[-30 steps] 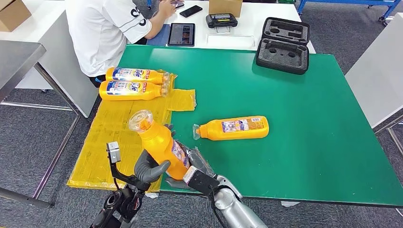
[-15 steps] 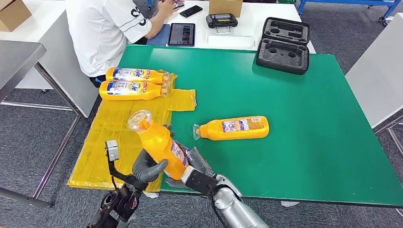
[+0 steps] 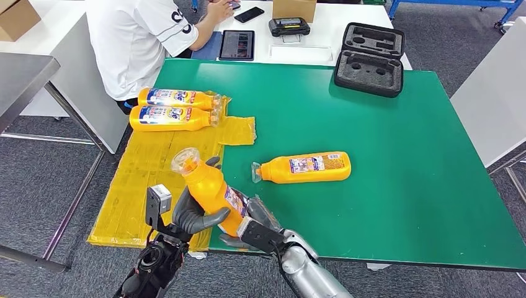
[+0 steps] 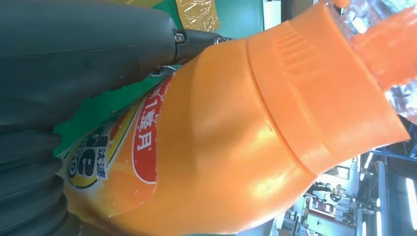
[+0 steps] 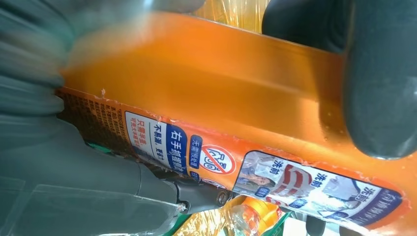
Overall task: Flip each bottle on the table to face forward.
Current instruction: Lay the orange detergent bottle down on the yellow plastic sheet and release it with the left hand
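An orange bottle (image 3: 209,189) with a clear cap is lifted above the near edge of the table, tilted, cap pointing away and left. My left hand (image 3: 193,215) grips its middle from the left, and my right hand (image 3: 253,218) holds its lower part from the right. The left wrist view shows the bottle (image 4: 221,142) with its front label, a grey finger (image 4: 88,44) across it. In the right wrist view the bottle (image 5: 211,93) shows its back label, with dark fingers (image 5: 378,83) wrapped over it. A second bottle (image 3: 305,167) lies mid-table, back label up. Two more bottles (image 3: 175,97) (image 3: 170,117) lie front label up at the far left.
A yellow sheet (image 3: 146,180) covers the left of the green table (image 3: 384,186). A black foam case (image 3: 369,59) sits at the far right corner. A person in a white shirt (image 3: 133,43) sits beyond the table's left corner, beside a tablet (image 3: 237,45).
My left arm has turned a little and its hand is still on the bottle. The held bottle has stayed about where it was. The other bottles have not moved.
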Tool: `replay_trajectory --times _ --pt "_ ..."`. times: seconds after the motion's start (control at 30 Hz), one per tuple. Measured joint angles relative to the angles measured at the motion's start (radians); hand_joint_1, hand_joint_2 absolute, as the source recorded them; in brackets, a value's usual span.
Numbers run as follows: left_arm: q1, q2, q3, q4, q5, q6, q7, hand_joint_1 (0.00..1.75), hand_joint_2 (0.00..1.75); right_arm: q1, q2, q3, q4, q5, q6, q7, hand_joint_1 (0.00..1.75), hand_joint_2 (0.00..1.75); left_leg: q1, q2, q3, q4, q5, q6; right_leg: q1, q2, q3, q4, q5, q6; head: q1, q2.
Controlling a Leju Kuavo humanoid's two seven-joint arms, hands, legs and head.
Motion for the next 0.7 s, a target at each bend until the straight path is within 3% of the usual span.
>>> replay_trajectory --times 0.43,0.7 --pt "0.002 0.002 -0.007 -0.008 -0.052 0.032 -0.01 0.0 1.75 -0.007 0.0 -0.002 0.017 -0.001 0.001 0.002 1.75 1.75 0.0 0.0 0.0 0.0 0.0 0.0 0.0 0.0 0.0 0.0 0.0 0.0 0.0 0.0" --pt "0.005 0.014 -0.001 -0.015 0.203 -0.245 0.035 0.0 1.75 -0.021 0.004 -0.003 0.033 0.01 0.008 -0.002 1.75 1.75 0.0 0.0 0.0 0.0 0.0 0.0 0.0 0.0 0.0 0.0 0.0 0.0 0.0 0.0"
